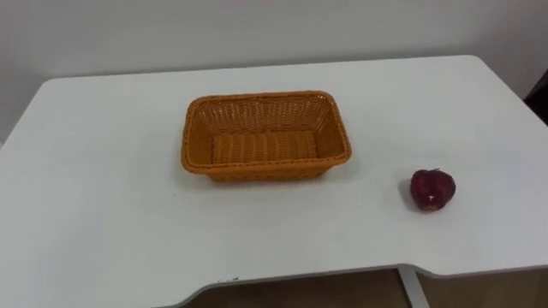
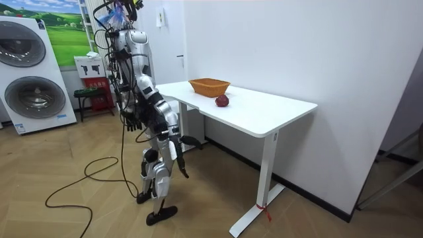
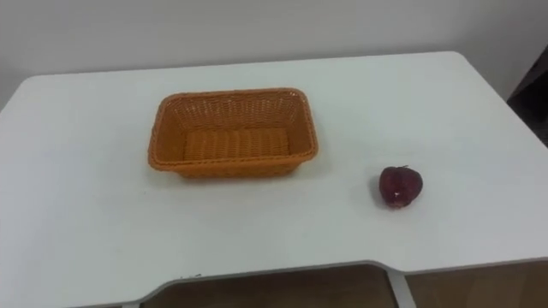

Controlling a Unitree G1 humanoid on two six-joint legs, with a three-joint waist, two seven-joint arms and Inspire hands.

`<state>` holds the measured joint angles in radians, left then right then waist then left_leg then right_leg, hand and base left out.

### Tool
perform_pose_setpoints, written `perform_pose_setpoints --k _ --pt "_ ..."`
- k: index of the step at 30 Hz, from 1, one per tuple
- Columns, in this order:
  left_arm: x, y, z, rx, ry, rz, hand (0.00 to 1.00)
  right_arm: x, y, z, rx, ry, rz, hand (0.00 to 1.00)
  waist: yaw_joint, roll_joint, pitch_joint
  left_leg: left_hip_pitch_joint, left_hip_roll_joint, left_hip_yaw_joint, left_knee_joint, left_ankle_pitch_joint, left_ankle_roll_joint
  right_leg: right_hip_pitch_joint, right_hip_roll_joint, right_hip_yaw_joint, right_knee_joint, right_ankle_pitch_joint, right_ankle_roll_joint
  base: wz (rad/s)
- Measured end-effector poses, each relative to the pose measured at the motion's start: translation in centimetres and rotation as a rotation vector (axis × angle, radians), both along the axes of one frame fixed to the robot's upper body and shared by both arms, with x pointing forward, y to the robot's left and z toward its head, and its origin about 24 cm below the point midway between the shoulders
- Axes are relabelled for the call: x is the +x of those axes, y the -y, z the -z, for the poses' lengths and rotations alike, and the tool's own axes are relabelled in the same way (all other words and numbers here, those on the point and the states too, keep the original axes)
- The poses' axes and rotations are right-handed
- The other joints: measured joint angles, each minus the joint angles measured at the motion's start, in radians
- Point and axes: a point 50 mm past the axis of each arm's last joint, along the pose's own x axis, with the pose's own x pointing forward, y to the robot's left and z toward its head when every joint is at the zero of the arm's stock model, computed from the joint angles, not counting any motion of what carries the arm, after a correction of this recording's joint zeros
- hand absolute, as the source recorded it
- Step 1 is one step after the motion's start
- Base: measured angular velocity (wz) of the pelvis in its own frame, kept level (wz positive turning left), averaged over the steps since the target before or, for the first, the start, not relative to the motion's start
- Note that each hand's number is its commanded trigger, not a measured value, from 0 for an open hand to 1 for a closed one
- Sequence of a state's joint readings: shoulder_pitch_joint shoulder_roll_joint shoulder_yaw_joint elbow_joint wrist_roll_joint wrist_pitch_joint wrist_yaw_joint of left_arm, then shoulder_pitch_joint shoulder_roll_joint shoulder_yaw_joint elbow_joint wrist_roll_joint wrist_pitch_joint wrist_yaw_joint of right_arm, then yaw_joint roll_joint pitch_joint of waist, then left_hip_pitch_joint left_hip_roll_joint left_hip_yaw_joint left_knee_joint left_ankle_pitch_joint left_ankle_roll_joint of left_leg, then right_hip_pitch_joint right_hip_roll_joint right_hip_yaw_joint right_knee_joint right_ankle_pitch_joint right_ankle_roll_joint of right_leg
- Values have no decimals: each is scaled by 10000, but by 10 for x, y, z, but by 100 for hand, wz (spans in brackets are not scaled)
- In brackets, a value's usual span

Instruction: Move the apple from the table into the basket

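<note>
On the white table (image 1: 103, 197) in front of us, the apple (image 1: 432, 189) sits alone on the bare top. It is well to the right of the orange wicker basket (image 1: 261, 96) and a little nearer our edge. The basket is empty. Its long axis runs from left to right across our view, so 1 of its short ends faces the apple. The apple is dark red and roundish, and we see no long axis that a grasp would have to line up with.

In the room view we stand just off the table's long edge, with both arms down below the level of the top. Our left hand (image 2: 131, 121) hangs by the body on the room view's left. Our right hand (image 2: 190, 141) is low on the side toward the table. Both hands are open. Neither has the apple, which touches only the table.

We judge that nothing of the task is done yet. The apple lies forward and to our right, so the right hand is the nearer of the 2. The coming move calls for lifting that arm over the edge, reaching forward and right to the apple, then carrying it leftward to the basket.
</note>
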<state>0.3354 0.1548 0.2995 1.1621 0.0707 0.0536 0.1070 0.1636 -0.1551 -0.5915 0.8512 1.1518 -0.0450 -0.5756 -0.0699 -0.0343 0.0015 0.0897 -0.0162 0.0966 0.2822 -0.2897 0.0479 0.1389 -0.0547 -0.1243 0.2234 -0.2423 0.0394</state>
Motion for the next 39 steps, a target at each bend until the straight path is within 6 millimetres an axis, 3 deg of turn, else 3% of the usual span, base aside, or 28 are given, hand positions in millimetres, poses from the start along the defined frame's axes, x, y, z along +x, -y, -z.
perform_pose_setpoints --k 4,10,17,21,27,33,39 --pt "5 -4 -2 391 439 167 0 32 28 -44 -2026 337 595 0 -72 -22 -10 -219 5 -3 -70 6 -3 -187 39 87 -4 3 -1 -1" --pt "15 -9 -4 587 797 674 0 49 49 -99 -5482 -973 437 0 -65 -14 -41 -484 -5 -153 67 13 -9 -421 30 -91 149 3 -1 8" --pt "21 -10 -5 660 1068 1090 0 79 48 -167 -9826 -1043 98 0 243 40 -26 -506 7 -102 14 14 -9 -527 40 -34 160 4 -1 -2" --pt "26 -5 -2 397 881 1649 0 102 26 -198 -12576 -971 -1199 0 406 38 -17 -506 14 -108 -6 44 -38 -666 41 -23 171 3 -1 -2" --pt "38 -2 0 237 1051 2026 0 126 1 -207 -13891 -242 -3623 0 781 -49 -19 -430 46 18 -128 107 -63 -662 43 -34 173 12 -16 -5" --pt "35 -1 0 215 926 2236 0 131 -13 -193 -13745 54 -5858 0 792 -74 64 -425 39 -66 -165 106 -63 -510 39 -155 139 14 -18 3" --pt "38 -2 0 239 905 2692 0 143 -25 -177 -13254 478 -8296 0 832 -31 45 -417 39 -65 -167 109 -64 -505 41 -149 119 13 -18 0"
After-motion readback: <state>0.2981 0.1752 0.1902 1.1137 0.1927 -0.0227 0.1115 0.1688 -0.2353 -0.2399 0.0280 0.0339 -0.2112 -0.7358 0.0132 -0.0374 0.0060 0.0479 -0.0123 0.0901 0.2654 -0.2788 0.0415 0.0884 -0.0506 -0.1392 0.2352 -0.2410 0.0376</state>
